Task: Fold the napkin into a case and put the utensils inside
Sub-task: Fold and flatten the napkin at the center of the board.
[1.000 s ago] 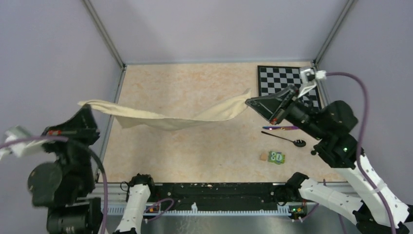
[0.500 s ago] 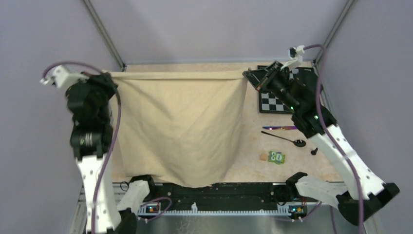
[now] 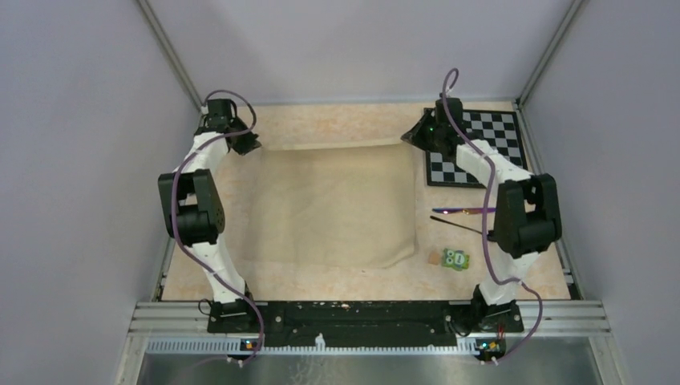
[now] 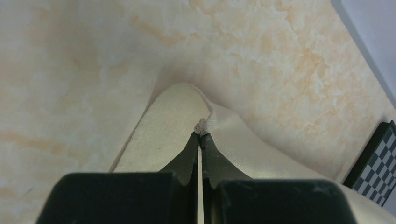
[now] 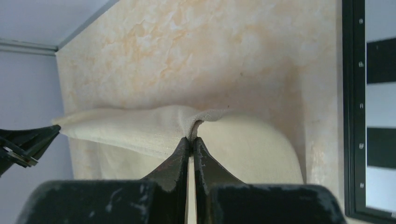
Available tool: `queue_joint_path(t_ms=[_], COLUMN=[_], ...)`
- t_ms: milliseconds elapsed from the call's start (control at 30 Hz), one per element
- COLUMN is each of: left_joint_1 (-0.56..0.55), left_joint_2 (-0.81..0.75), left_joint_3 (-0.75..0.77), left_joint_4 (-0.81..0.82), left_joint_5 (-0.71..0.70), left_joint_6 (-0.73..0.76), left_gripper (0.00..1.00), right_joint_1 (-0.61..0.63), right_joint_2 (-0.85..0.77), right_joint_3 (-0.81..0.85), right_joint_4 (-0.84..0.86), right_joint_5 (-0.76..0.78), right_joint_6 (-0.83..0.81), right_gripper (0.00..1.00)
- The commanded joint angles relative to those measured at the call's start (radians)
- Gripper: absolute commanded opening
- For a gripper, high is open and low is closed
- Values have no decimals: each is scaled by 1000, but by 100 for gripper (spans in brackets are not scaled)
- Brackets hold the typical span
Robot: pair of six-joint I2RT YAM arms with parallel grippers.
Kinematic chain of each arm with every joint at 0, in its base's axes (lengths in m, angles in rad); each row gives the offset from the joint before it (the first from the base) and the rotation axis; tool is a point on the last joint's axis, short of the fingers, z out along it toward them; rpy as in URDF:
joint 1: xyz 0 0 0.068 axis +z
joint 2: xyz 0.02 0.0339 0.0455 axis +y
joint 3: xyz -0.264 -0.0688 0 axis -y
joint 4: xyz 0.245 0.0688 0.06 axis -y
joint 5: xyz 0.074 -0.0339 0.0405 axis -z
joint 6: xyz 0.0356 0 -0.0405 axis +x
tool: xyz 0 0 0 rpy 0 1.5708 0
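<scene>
The beige napkin (image 3: 329, 204) hangs spread out over the middle of the table, its far edge held up by both grippers, and no case is in view. My left gripper (image 3: 250, 146) is shut on its far left corner, whose cloth (image 4: 163, 135) bunches up at the closed tips (image 4: 201, 134). The right gripper (image 3: 409, 138) is shut on the far right corner, where the hem (image 5: 140, 130) is pinched at the tips (image 5: 192, 139). Two utensils lie right of the napkin: a purple-tinted piece (image 3: 465, 210) and a dark one (image 3: 455, 224), both partly behind my right arm.
A black-and-white chessboard (image 3: 481, 136) lies at the far right, next to my right gripper. A small green block (image 3: 457, 258) sits near the napkin's near right corner. Purple walls and metal rails close in the table's edges.
Both arms carried the napkin from hanging stretched in the air to the far side and lowered it towards the table, its far edge still in the air. Both grippers stay shut on its far corners.
</scene>
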Motion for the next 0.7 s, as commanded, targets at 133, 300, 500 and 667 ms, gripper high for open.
queue_joint_path(t_ms=[133, 300, 500, 667], left_joint_1=[23, 35, 52, 52], left_joint_2=[136, 76, -42, -162], left_joint_3=[190, 130, -10, -209], left_joint_4=[82, 53, -66, -120], left_joint_5=[154, 162, 184, 265], left_joint_6=[42, 86, 98, 97], left_gripper=[0, 0, 0, 0], right_joint_1=[-19, -18, -18, -18], right_joint_2=[214, 222, 138, -15], right_joint_3=[291, 314, 238, 50], right_joint_4=[-7, -45, -133, -160], right_joint_5=[-93, -130, -160, -165], right_joint_6=[-125, -153, -197, -213], right_gripper=[0, 0, 0, 0])
